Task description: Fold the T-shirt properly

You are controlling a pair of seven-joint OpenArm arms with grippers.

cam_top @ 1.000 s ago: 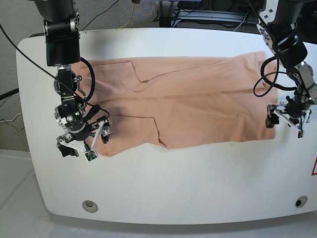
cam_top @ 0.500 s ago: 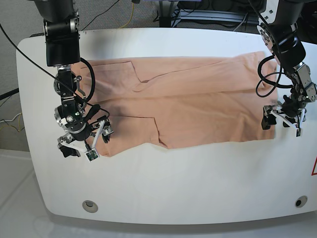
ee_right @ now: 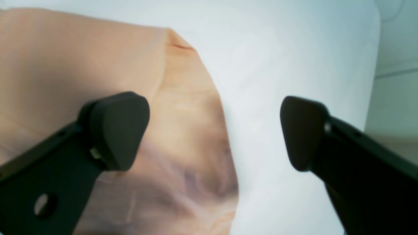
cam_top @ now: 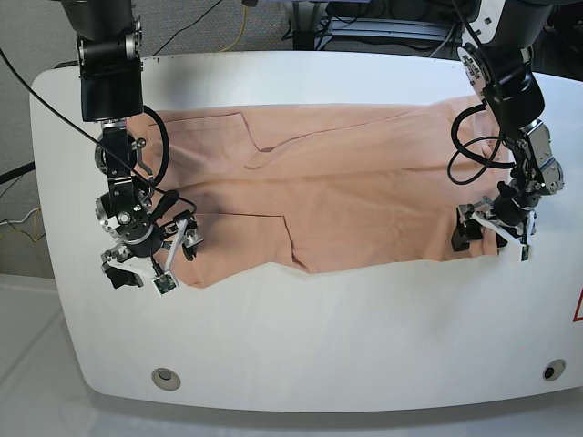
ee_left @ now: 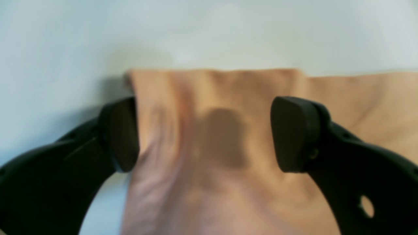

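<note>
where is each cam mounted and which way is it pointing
Base: sits high in front, looking down at the white table, the T-shirt and both arms.
Left wrist: sits behind the left gripper, looking past its open fingers at a shirt corner between them.
Right wrist: sits behind the right gripper, looking past its open fingers at the shirt's edge and bare table.
Shared: the base view shows the left gripper and right gripper at opposite ends of the shirt's near edge.
</note>
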